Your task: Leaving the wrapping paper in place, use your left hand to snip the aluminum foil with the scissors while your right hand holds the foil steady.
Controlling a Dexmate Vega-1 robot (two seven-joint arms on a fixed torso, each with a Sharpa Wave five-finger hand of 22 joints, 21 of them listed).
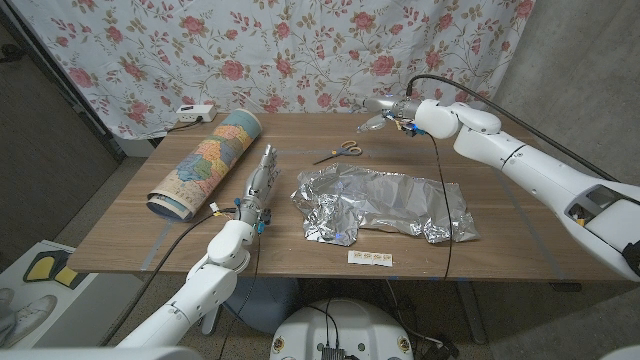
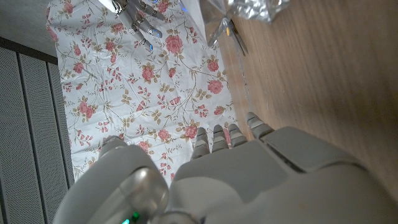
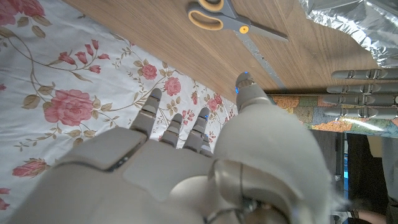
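1. Wooden worktop (image 1: 520, 235) in front of a flowered curtain (image 1: 300, 50).
2. Crumpled aluminum foil (image 1: 385, 203) lying flat near the middle of the worktop, touched by neither robot hand; also seen as a shiny edge in the right wrist view (image 3: 354, 22) and the left wrist view (image 2: 249, 7).
3. Scissors (image 1: 341, 151) with yellow-rimmed handles lying on the worktop just behind the foil, blades closed and pointing toward the robot's left; lying free, not held. Seen close in the right wrist view (image 3: 233, 17).
4. Roll of wrapping paper (image 1: 205, 162) with a map-like print, lying on the left part of the worktop, running from the near left toward the far middle; apart from the foil.
5. Left robot hand (image 1: 260, 185) between the wrapping paper roll and the foil, fingers stretched out toward the far side, holding nothing; its fingers (image 2: 233, 134) straight and side by side in the left wrist view. Not touching the worktop.
6. Right robot hand (image 1: 385, 112) raised over the far edge of the worktop, just behind and to the right of the scissors, fingers apart and gripping nothing; fingers (image 3: 171, 127) loosely spread in the right wrist view.
7. White power strip (image 1: 195, 114) at the far left, at the curtain.
8. Small white label strip (image 1: 370, 259) near the front edge of the worktop, in front of the foil.
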